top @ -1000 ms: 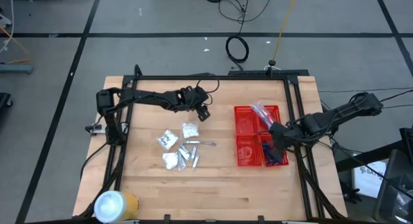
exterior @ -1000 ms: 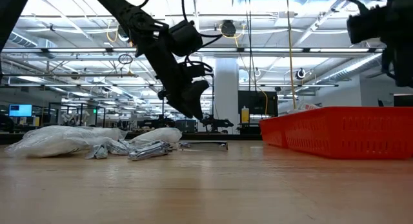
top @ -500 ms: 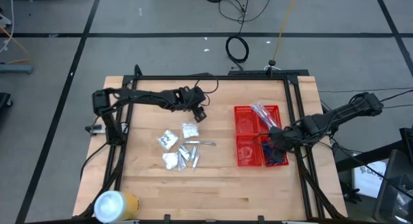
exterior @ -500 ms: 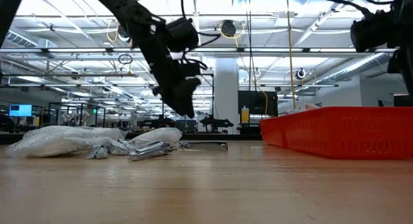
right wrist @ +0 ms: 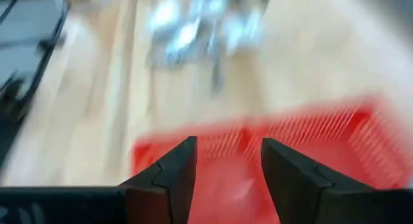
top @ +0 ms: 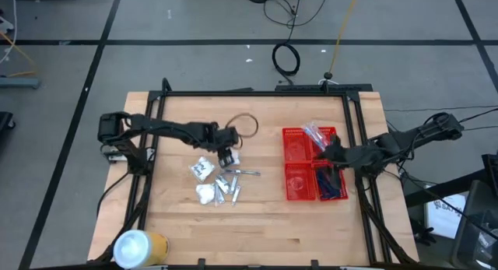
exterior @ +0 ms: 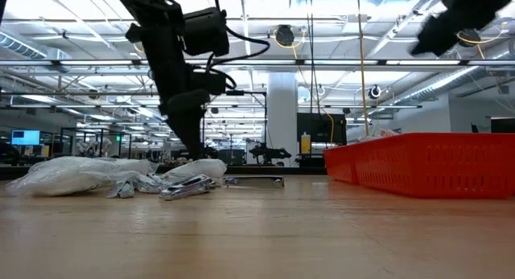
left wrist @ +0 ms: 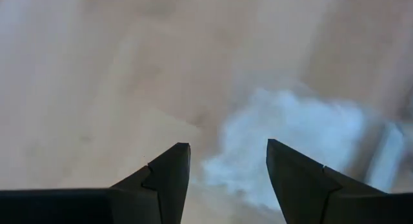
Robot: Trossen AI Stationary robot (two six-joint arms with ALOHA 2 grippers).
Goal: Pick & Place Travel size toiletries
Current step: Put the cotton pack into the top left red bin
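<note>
Toiletries (top: 219, 180) lie heaped mid-desk (top: 257, 231): crinkly white packets look light and slippery, better pinched at an edge, the silver tubes stiffer, gripped across the middle. Left pincer (top: 227, 155) hangs over them, jaws apart and empty; right pincer (top: 327, 153), parted too, hovers empty above the red basket (top: 296, 191).

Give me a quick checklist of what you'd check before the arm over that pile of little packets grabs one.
1. Left gripper open and empty: ok, fingers apart.
2. It sits over a white packet: ok.
3. Packet free of the silver tubes beside it: cannot tell.
4. Right gripper clear of the pile, over the red basket: ok.
5. Basket has room: ok, some compartments look bare.
</note>
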